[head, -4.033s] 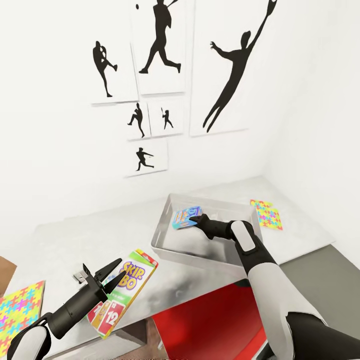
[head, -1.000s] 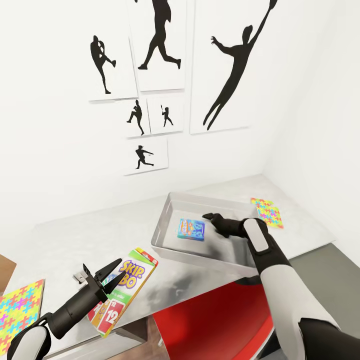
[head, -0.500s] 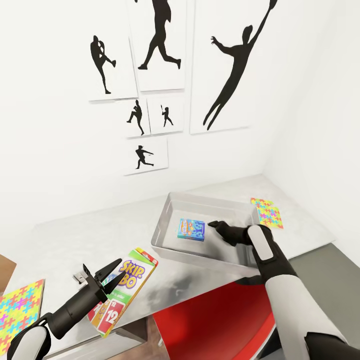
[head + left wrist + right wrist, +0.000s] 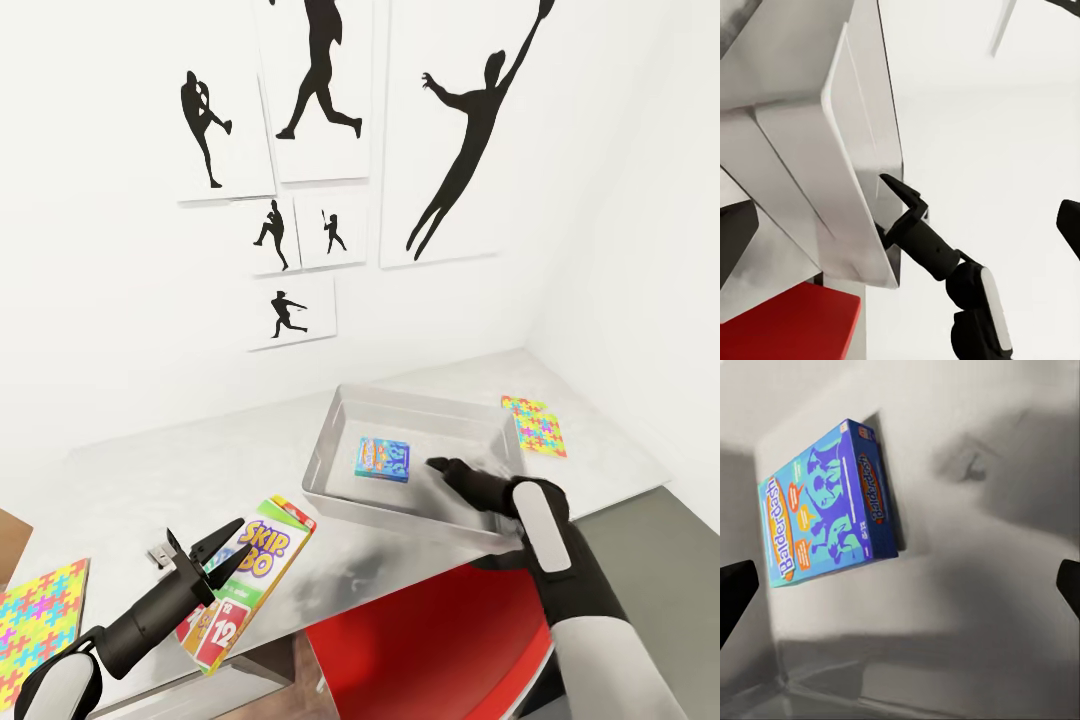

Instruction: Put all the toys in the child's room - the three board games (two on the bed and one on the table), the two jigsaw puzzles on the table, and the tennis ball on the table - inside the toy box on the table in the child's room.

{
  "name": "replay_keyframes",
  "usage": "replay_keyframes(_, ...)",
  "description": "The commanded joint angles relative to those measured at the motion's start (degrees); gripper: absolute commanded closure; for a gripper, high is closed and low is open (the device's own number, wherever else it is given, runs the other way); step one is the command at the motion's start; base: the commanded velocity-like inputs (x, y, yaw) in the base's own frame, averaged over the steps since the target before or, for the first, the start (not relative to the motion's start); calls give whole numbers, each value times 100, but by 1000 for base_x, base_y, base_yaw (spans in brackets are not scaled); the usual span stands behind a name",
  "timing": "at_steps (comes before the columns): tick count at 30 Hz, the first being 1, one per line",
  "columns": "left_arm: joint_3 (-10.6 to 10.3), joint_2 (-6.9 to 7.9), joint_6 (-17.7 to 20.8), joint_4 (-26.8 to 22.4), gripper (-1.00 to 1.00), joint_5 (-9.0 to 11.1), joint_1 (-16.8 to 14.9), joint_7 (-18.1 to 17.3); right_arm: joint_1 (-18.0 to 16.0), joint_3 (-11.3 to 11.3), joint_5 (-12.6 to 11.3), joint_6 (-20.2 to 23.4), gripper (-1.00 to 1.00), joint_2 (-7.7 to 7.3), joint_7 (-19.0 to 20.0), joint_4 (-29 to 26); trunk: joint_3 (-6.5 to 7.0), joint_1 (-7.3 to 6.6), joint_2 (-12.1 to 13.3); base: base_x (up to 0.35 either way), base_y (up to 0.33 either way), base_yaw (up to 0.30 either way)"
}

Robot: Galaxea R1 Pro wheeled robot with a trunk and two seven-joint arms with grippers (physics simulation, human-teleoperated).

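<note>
The left gripper [image 4: 222, 548] hides the middle of the Skip-Bo box [image 4: 262, 563], whose lower end hangs off the near edge of the table [image 4: 150, 470]; its fingers are spread open, not clamped on it. A puzzle [image 4: 35, 615] at the left is cut off by the frame; a second puzzle [image 4: 535, 426] lies beyond the bin's right end. The right gripper [image 4: 440, 466] is dark and seen end-on in the head view, but its fingertips [image 4: 735, 589] sit at opposite edges of the right wrist view, spread wide and empty.

The blue box [image 4: 384, 458] lies flat on the floor of the bin [image 4: 330, 440]. Four seconds ago the right gripper held it there; since then that arm has pulled back toward the bin's near right wall, and the box has not moved over the last second. The left arm has stayed put.
</note>
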Motion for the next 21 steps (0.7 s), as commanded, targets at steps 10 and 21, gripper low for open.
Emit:
replay_keyframes(10, 11, 2, 25, 21, -100, 3, -11, 66, 379, 1, 180, 8, -100, 2, -19, -858, -10, 3, -11, 0, 0, 0)
replay_keyframes(21, 13, 3, 13, 39, -100, -6, -14, 239, 414, 25, 427, -23, -100, 4, 7, -1245, -10, 3, -11, 0, 0, 0)
